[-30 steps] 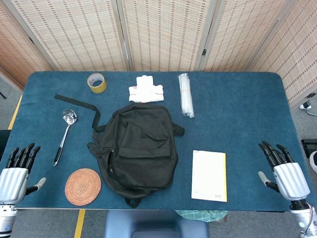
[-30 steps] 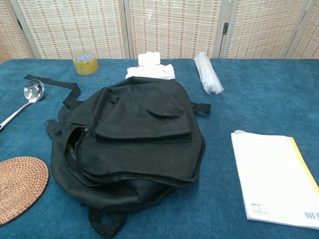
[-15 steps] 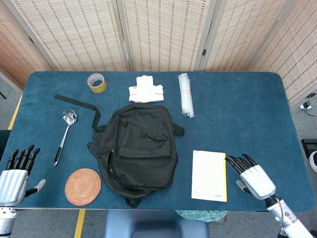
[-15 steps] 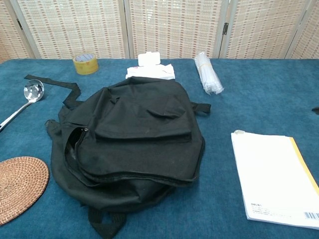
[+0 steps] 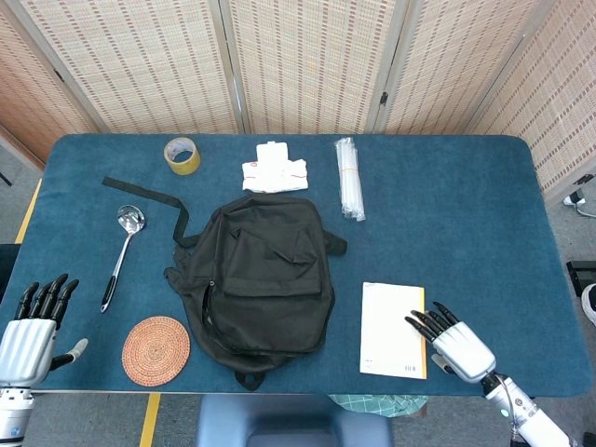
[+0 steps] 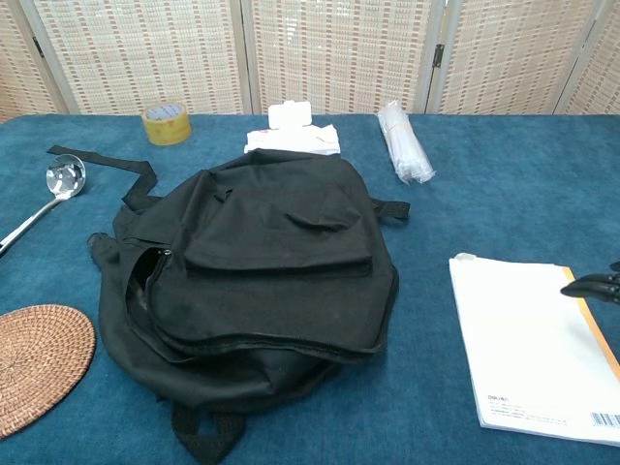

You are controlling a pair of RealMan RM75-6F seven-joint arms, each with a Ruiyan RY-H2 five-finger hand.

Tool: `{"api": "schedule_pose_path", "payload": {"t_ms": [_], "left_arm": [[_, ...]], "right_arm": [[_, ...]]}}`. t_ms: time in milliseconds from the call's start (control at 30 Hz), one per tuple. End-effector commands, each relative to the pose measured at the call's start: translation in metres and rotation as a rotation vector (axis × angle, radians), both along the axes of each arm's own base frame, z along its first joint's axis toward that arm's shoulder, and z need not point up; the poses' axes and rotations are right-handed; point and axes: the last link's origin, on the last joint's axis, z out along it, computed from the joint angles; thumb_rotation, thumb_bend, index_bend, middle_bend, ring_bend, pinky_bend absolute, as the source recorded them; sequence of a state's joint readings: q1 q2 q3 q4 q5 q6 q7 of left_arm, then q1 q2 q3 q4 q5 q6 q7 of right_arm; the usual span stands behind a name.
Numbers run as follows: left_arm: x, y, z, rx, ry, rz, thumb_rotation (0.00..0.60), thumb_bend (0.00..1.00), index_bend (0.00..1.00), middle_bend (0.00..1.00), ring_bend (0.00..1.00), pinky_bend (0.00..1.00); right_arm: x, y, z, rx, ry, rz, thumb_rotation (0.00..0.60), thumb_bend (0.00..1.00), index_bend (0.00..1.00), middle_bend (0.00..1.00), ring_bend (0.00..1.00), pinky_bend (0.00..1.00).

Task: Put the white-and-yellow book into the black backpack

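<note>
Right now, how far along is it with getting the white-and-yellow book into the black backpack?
Barely started. Nothing is done: the white-and-yellow book lies flat on the table, right of the black backpack. In hand: the right hand, fingers spread, reaches the book's yellow edge but grips nothing. The left hand sits open at the table's left edge. Left: grasping, lifting, then inserting the book through the backpack's side opening.

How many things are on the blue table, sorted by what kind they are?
Bags: 1, the black backpack
Books: 1, the white-and-yellow book
Kitchen things: 2, the ladle and the woven coaster
Tape rolls: 1, the yellow tape
White packets: 2, the tissue pack and the bundle in clear wrap
Total: 7
</note>
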State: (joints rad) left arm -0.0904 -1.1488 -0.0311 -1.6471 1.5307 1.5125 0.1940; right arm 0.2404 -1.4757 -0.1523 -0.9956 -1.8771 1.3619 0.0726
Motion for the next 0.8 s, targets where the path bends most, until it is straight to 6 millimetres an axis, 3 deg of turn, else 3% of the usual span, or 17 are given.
{"api": "schedule_pose_path", "payload": {"t_ms": [33, 800], "left_arm": [[0.0, 0.0, 0.001, 0.003, -0.002, 0.001, 0.6, 0.24, 0.1, 0.07, 0.12, 0.01], [-0.001, 0.0, -0.002, -0.007, 0.0, 0.009, 0.6, 0.24, 0.1, 0.07, 0.12, 0.01]], "right_arm": [[-0.001, 0.0, -0.007, 0.014, -0.005, 0.003, 0.6, 0.33, 0.11, 0.13, 0.18, 0.09], [0.001, -0.01, -0.023, 0.029, -0.013, 0.011, 0.6, 0.33, 0.11, 0.12, 0.17, 0.09]]}}
